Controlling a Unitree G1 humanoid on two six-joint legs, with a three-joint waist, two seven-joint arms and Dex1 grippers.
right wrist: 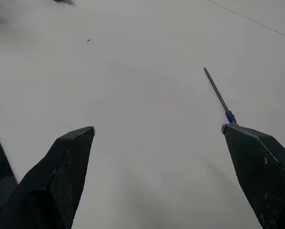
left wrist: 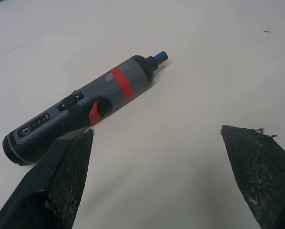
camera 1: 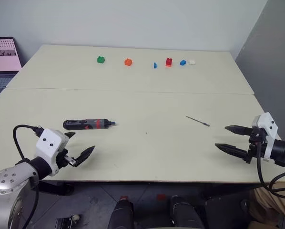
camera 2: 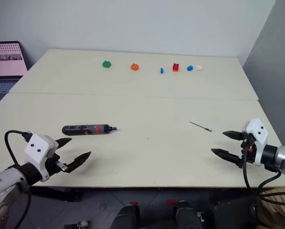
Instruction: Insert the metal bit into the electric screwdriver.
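The electric screwdriver (camera 1: pixel 88 124) lies flat on the cream table (camera 1: pixel 147 143) at the left, dark grey with a red band (left wrist: pixel 122 81) and its narrow tip pointing right. My left gripper (camera 1: pixel 80 146) hovers just in front of it near the table's front edge, open and empty. The metal bit (camera 1: pixel 198 121), a thin grey rod, lies on the table at the right. My right gripper (camera 1: pixel 227 137) stands open and empty a little to the right of and nearer than the bit. In the right wrist view the metal bit (right wrist: pixel 218 94) lies just beyond one fingertip (right wrist: pixel 249 143).
Several small coloured blocks (camera 1: pixel 128 61) sit in a row along the far half of the table. A laptop (camera 1: pixel 2 59) stands off the table's far left. A seam (camera 1: pixel 133 90) runs across the table between its two halves.
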